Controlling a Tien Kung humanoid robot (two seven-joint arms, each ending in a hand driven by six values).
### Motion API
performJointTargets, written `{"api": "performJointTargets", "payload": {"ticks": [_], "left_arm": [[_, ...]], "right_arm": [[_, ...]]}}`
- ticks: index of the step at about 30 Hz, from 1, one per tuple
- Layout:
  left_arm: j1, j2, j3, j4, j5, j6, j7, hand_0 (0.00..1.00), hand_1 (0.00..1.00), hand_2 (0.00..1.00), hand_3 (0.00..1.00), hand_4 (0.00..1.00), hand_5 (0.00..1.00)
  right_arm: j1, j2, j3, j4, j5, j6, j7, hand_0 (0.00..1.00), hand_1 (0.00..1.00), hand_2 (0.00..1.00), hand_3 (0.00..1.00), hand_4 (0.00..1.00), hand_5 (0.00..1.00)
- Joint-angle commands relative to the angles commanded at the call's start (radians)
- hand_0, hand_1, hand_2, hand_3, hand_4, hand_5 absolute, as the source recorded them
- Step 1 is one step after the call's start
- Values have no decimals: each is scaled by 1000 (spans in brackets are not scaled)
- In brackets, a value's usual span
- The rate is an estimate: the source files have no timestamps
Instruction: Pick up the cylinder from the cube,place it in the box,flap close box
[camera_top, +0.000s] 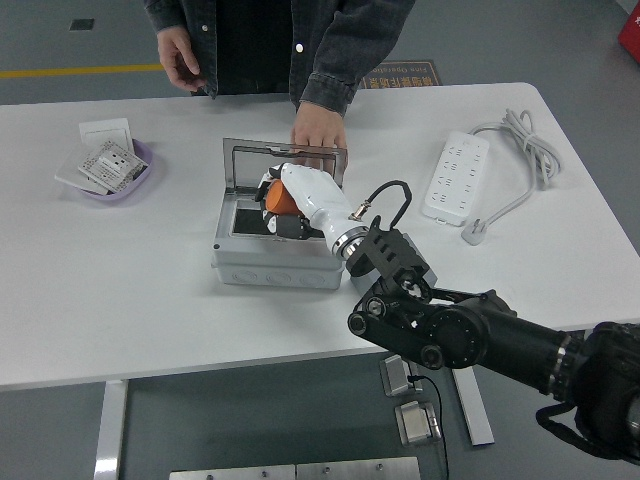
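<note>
A grey box (272, 262) stands in the middle of the table with its clear lid (285, 165) raised at the back. My right hand (285, 205), white with dark fingers, is over the box's open top and is shut on an orange cylinder (280, 199). A person's hand (318, 130) rests on the far right corner of the lid. I see the grey cube partly beneath my right wrist, just right of the box. My left arm is out of view.
A purple dish (128, 172) with white cards sits at the left, with a white card (106, 132) behind it. A white power strip (455, 176) with its cable (525, 150) lies at the right. The person's other hand (180, 55) is off the table.
</note>
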Motion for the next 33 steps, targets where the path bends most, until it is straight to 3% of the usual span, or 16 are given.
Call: {"api": "performJointTargets", "payload": {"ticks": [7, 16, 33], "left_arm": [[1, -1, 0, 0, 2, 0, 3, 943, 970, 963, 998, 993, 891], [-3, 4, -1, 0, 3, 0, 4, 944, 970, 963, 998, 993, 892], [-3, 7, 4, 0, 0, -2, 8, 945, 971, 966, 998, 994, 894]], "right_arm": [[5, 0, 8, -17, 29, -4, 8, 2, 11, 197, 203, 32, 33], [30, 0, -4, -31, -37, 19, -34, 2, 11, 197, 203, 32, 33], [20, 0, -27, -39, 72, 2, 4, 2, 11, 198, 202, 33, 34]]}}
